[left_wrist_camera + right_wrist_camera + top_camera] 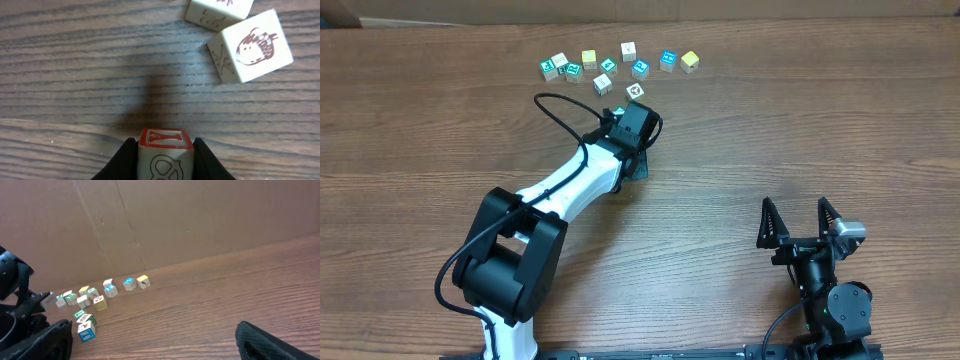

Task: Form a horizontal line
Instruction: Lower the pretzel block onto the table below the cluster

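My left gripper [165,146] is shut on a small cube [165,138] with a red Y on top and a pretzel outline on its near face. It hangs just above the wood. Overhead, this gripper [632,120] sits just below a loose, uneven band of small cubes [609,66] near the table's far edge. They form no tidy horizontal line. One partly hidden green-marked cube lies closest to it. Up and to the right of the held cube are an acorn cube [255,47] and another white cube [217,11]. My right gripper [795,206] stands open and empty at the near right.
Yellow cubes [690,61] and teal-sided ones [667,60] lie mixed in the band. A brown cardboard wall [175,225] rises behind the table. In the right wrist view, a few more cubes [87,331] lie near the left arm [15,295].
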You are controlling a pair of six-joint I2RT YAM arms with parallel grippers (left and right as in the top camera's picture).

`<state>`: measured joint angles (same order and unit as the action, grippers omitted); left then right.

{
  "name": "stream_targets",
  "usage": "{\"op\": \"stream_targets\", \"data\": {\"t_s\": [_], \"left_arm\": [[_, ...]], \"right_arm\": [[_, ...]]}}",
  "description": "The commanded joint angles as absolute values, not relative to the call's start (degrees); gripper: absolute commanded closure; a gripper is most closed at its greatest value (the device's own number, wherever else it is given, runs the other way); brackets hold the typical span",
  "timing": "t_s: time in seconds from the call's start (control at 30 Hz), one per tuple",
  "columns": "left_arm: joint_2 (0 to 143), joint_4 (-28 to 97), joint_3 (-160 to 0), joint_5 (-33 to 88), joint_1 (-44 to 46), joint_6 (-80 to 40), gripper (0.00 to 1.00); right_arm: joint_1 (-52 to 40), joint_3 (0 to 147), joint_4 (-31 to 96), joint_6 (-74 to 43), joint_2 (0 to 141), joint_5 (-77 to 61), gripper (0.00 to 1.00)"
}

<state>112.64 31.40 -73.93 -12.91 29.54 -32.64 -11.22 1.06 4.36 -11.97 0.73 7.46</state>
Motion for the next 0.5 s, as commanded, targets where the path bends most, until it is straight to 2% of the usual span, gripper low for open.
{"op": "stream_targets", "data": {"t_s": [0.0, 0.47], "left_arm": [[113.27, 30.57, -72.86, -14.39, 29.26, -32.34, 0.77], [113.27, 29.82, -72.84, -14.37, 29.17, -32.34, 0.75]], "right_arm": [[-10.85, 0.45, 4.14, -11.97, 0.16, 7.27, 0.00], [-10.85, 0.45, 4.16, -11.97, 0.16, 7.27, 0.00]]}}
